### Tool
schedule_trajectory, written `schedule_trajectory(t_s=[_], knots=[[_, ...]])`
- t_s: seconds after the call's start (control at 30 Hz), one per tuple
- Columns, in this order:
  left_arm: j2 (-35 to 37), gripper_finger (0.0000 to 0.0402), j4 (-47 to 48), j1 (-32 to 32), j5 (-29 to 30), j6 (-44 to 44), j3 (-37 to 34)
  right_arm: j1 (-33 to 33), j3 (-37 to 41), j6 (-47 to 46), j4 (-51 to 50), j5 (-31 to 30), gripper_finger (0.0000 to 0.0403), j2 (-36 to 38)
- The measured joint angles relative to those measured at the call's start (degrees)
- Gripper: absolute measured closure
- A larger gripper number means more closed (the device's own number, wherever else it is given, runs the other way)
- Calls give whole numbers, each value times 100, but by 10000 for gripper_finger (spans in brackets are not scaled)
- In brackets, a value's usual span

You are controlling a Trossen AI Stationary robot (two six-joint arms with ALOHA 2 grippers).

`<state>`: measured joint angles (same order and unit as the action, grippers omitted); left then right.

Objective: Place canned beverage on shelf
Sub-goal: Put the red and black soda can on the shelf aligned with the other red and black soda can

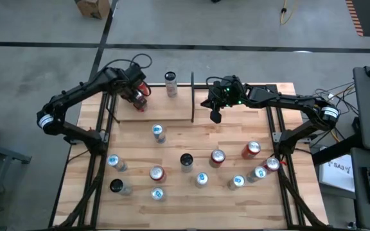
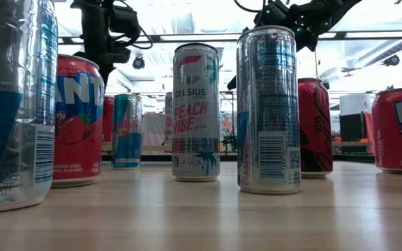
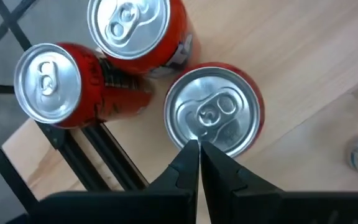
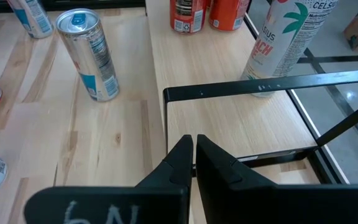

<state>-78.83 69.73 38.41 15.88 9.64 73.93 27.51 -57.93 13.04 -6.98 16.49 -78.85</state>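
The clenched, empty left claw (image 3: 199,148) hovers directly above a red can (image 3: 213,118) on the shelf (image 1: 166,109).

Sixteen cans stood in sight. Four were on the shelf (image 1: 166,110): three red shelf cans (image 3: 211,115) (image 3: 129,25) (image 3: 48,78) and one tall Celsius can (image 1: 170,83). Twelve stood on the open counter (image 1: 172,212): six blue-topped cans (image 1: 158,133) (image 1: 113,162) (image 1: 158,194) (image 1: 202,179) (image 1: 236,183) (image 1: 259,173), two black-topped cans (image 1: 117,187) (image 1: 186,160), and four red counter cans (image 1: 157,173) (image 1: 217,157) (image 1: 251,150) (image 1: 272,165). There were two arms, each with one end effector: the left end effector (image 1: 137,96) and the right end effector (image 1: 215,117). There was one shelf and one counter.
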Motion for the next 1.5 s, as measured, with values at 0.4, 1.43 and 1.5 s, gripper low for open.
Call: schedule_trajectory(t_s=[0.4,1.43,1.5], knots=[[17,402,-73,-55,61,251,-282,0,0,0,0,1,394,0],[17,402,-54,-640,-495,629,434,0,0,0,0,0,394,0],[17,402,-110,-652,-478,700,297,2,0,0,-1,0,394,0]])
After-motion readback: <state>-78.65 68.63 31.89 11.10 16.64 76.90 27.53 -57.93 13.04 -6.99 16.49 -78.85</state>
